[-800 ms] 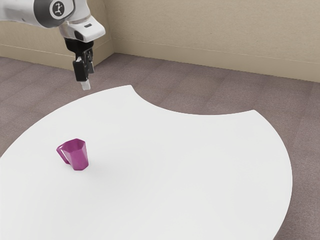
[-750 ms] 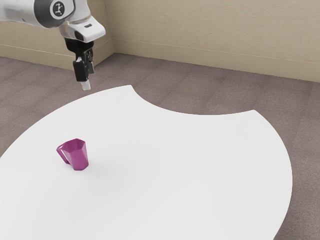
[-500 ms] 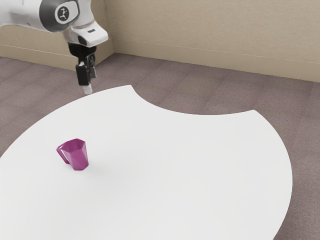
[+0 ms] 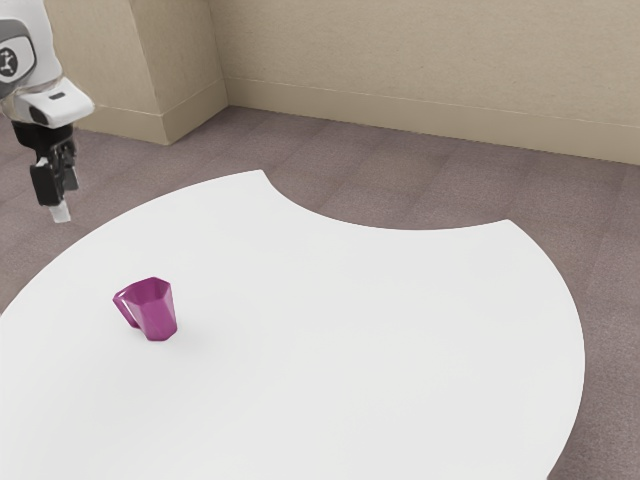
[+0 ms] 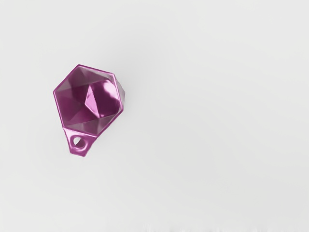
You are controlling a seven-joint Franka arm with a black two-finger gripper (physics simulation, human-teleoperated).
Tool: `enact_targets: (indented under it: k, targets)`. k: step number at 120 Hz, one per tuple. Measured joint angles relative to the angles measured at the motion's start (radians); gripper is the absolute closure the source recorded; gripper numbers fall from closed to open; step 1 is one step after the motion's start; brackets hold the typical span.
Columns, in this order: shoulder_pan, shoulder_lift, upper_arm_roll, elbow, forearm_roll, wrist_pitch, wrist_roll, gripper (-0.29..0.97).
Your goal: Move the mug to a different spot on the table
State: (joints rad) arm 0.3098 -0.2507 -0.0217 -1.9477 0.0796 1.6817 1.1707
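Quick rundown for you. Your gripper (image 4: 60,212) hangs in the air at the exterior view's far left, pointing straight down, well apart from the mug and touching nothing. It's seen side-on, so whether it's spread apart or pressed together, I honestly can't tell.

The mug (image 4: 150,308) stands upright on the white table (image 4: 380,340), on the exterior view's left part of the tabletop and a bit toward the near side. It's a shiny magenta thing with a faceted, angular body. Its handle (image 4: 125,306) sticks out toward the exterior view's left. It casts a faint shadow on the table toward the right.

From the wrist camera you're looking almost straight down into the mug (image 5: 89,104). You can see the angular rim, the inner facets and the little ring of the handle (image 5: 78,143) poking off one side. Plain white table (image 5: 227,121) lies all around it.

As for writing or labels, there's a round dark emblem (image 4: 8,60) with a pale mark on the arm's joint. It's cut off by the frame edge and I can't read it. The mug's surface is plain colour.

The table has a curved scoop cut out of its far edge (image 4: 330,215). Beyond it are grey-brown floor (image 4: 400,170) and a beige wall (image 4: 420,50) with a baseboard.
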Motion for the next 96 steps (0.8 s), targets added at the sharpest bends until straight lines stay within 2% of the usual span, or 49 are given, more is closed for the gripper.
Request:
enact_targets:
  k: [14, 27, 41, 56, 79, 96]
  targets:
    - [0.009, 0.003, 0.053, -0.092, -0.03, 0.134, 0.115, 0.0]
    - [0.014, 0.024, 0.107, -0.154, -0.123, 0.273, 0.239, 0.0]
    - [0.015, 0.077, 0.118, -0.156, -0.172, 0.365, 0.35, 0.0]
    - [0.044, 0.136, 0.119, -0.157, -0.194, 0.419, 0.443, 0.0]
    - [0.066, 0.209, 0.12, -0.201, -0.332, 0.46, 0.553, 0.0]
    - [0.099, 0.286, 0.12, -0.186, -0.38, 0.475, 0.618, 0.0]
